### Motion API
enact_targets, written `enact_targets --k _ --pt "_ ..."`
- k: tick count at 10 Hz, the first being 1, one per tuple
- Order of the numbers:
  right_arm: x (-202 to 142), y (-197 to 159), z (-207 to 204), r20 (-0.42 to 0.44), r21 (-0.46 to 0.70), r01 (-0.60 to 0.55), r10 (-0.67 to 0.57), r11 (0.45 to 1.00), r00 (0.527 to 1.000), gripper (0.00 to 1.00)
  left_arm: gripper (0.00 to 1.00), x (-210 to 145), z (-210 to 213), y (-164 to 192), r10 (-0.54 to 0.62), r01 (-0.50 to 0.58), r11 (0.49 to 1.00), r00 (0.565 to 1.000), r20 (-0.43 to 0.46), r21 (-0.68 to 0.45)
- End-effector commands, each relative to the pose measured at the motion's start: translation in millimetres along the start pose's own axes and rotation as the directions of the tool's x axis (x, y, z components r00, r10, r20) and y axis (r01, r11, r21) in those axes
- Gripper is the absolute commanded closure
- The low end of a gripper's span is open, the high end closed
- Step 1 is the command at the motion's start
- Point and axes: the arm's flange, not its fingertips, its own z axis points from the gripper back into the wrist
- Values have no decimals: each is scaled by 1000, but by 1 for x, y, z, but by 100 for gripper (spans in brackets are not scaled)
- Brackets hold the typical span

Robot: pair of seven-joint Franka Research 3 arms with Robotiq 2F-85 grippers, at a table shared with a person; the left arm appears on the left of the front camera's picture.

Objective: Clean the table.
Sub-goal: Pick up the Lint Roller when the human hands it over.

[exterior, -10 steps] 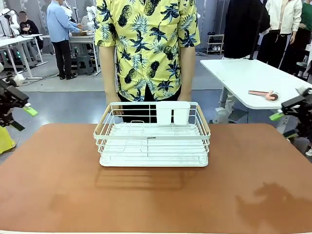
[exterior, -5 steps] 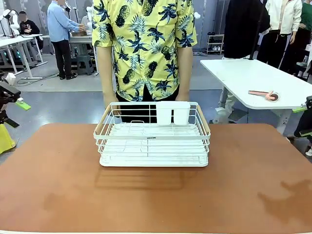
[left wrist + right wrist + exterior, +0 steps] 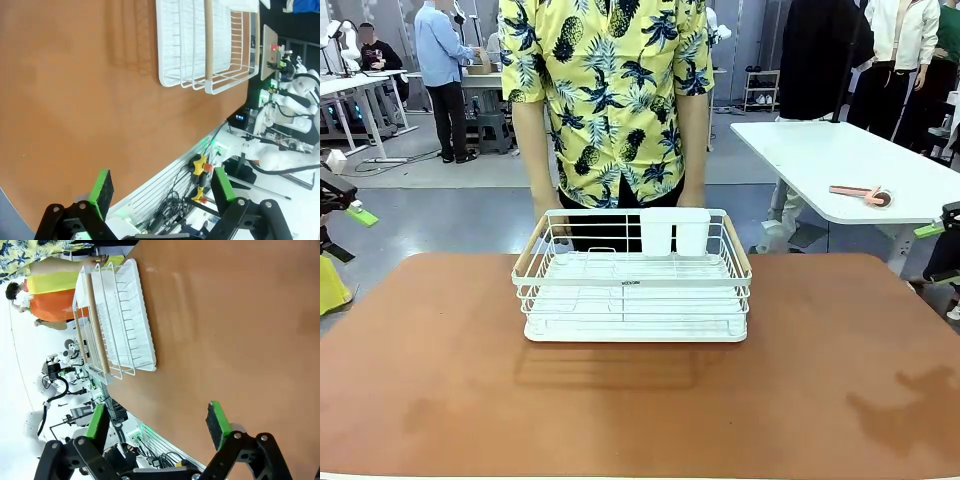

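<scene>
The reddish-brown table [image 3: 440, 370] carries a white wire dish rack [image 3: 635, 285] at its middle, with a white cup holder [image 3: 675, 232] on the rack's far rim. My left gripper [image 3: 348, 235] hangs open off the table's left edge, and my right gripper [image 3: 935, 253] hangs open off the right edge. In the left wrist view the left gripper [image 3: 162, 187] has its green pads wide apart off the table's edge, the rack [image 3: 205, 45] far ahead. The right gripper [image 3: 156, 422] also stands open off the table's edge, well away from the rack [image 3: 117, 320].
A person in a yellow patterned shirt [image 3: 610, 90] stands at the far side, hands down by the rack's far rim. A white table [image 3: 840, 160] with a pink object [image 3: 860, 192] stands back right. A yellow thing [image 3: 330, 285] sits beyond the left edge.
Both arms have drawn back outward, the left toward the picture's left edge and the right toward the right edge. The rack has not moved. The person shifted slightly left.
</scene>
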Motion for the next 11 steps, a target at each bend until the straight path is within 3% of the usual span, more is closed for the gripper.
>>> enact_targets --k 1,4,6,9,11 --pt "17 -8 29 -9 57 108 -108 993 994 0 0 10 28 11 63 -74 987 995 -76 -141" --pt "36 -51 84 -71 235 322 -314 917 947 0 0 1 51 43 136 -161 956 984 -113 -245" --pt "41 -64 97 -103 319 397 -385 861 917 0 0 2 53 49 170 -196 945 978 -120 -263" --pt "40 -68 85 -143 326 417 -392 848 909 0 0 1 47 50 172 -208 924 976 -136 -320" --pt "35 -78 93 -111 308 392 -376 867 920 0 0 -3 45 57 164 -191 947 979 -123 -258"
